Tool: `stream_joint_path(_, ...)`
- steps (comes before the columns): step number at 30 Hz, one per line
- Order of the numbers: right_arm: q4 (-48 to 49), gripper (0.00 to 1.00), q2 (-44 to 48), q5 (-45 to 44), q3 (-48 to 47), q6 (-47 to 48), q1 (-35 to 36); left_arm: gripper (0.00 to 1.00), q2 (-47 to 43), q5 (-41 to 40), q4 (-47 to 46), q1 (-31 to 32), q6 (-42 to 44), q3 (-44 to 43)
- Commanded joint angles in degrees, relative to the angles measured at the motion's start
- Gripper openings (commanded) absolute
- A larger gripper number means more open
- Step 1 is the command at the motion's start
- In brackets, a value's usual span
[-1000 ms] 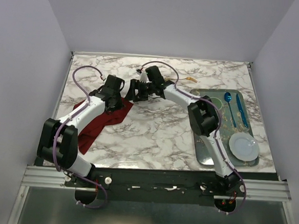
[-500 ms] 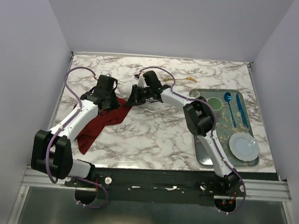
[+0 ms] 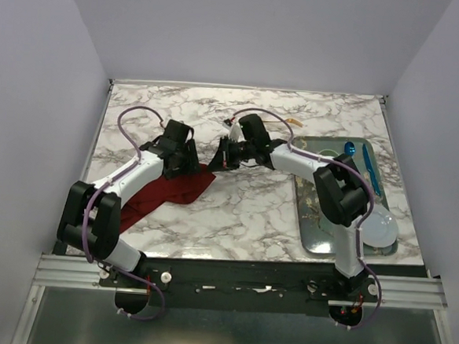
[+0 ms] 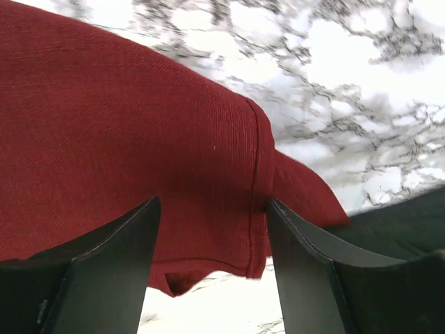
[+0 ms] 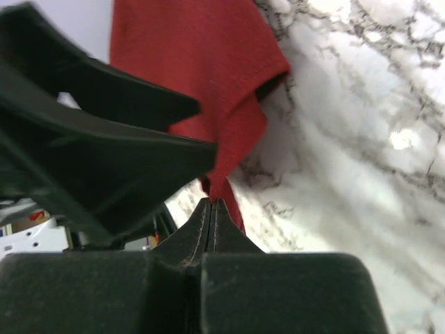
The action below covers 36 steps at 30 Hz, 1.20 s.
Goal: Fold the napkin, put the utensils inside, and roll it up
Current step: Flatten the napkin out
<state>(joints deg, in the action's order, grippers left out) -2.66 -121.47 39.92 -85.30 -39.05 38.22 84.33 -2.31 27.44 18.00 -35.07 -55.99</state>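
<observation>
Pale lilac walls [image 3: 239, 31] box in a white, grey-veined marble table [image 3: 250, 213]. Seen from above, a metal tray [image 3: 385, 195] on the right carries a white plate [image 3: 378, 230] and blue cutlery [image 3: 369, 168]. What looks like a gold utensil [image 3: 294, 122] lies on the marble near the far edge, well apart from the cloth. The napkin [image 3: 173, 192] sits left of centre in a rumpled heap, neither flat nor folded. Both arms meet at its far corner, the left gripper [image 3: 189, 160] just beside the right gripper [image 3: 219, 155]. By my reading the task has barely begun, with the folding, the loading and the rolling all left to do.

The left wrist view shows this gripper's fingers [image 4: 111, 264] spread wide. A hemmed edge of red cloth lies beyond the gap between them, and nothing is pinched. Marble shows past it.

From the right wrist camera, the fingers [image 5: 188, 243] are pressed fully together on a thin tip of the napkin's corner. The cloth rises from there in a draped fold over the marble, and the black bulk of the other arm crowds the left side.
</observation>
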Motion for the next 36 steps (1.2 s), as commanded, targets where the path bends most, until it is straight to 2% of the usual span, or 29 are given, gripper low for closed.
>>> stream_joint_path(1,3.87,0.01,3.78,-1.25,6.88,-1.82,-0.51,0.69,1.97,-1.21,-2.74,5.11,-0.26,0.26)
stream_joint_path(4,4.24,0.01,4.75,-1.87,7.95,-1.73,-0.51,0.68,-0.04,-2.96,-3.62,7.48,-1.49,2.10)
stream_joint_path(8,4.59,0.00,5.45,-1.08,8.65,-2.26,-0.51,0.74,-3.03,-4.55,-4.15,8.98,-2.28,4.13)
stream_joint_path(12,5.29,0.01,7.30,-1.60,10.06,-2.79,-0.78,0.76,-1.55,-1.56,-4.50,9.25,-3.68,4.83)
stream_joint_path(21,7.05,0.01,11.25,-0.73,11.91,-4.72,-1.39,0.74,2.50,-6.30,-4.68,9.69,-2.64,3.78)
stream_joint_path(22,7.14,0.01,11.43,-0.64,11.91,-4.64,-1.48,0.71,2.50,-6.92,-4.07,9.69,-2.55,3.43)
stream_joint_path(24,6.96,0.00,12.04,-1.07,12.43,-4.02,-1.57,0.51,0.75,-9.64,-3.19,9.69,-2.37,2.82)
stream_joint_path(28,5.56,0.00,13.18,-1.34,13.49,-0.60,-2.35,0.30,-5.40,-13.42,1.89,8.72,-0.01,0.89)
stream_joint_path(29,2.95,0.00,13.80,-3.51,13.40,2.98,-2.71,0.20,-7.93,-13.60,3.04,8.02,1.22,0.10)
stream_joint_path(32,-8.45,0.01,16.70,-10.44,10.25,10.37,-2.97,0.02,-13.55,-12.99,6.30,4.86,3.68,-2.80)
stream_joint_path(36,-18.77,0.01,22.67,-19.52,4.71,20.65,-3.41,0.00,-18.76,-11.50,8.07,-2.60,8.34,-9.73)
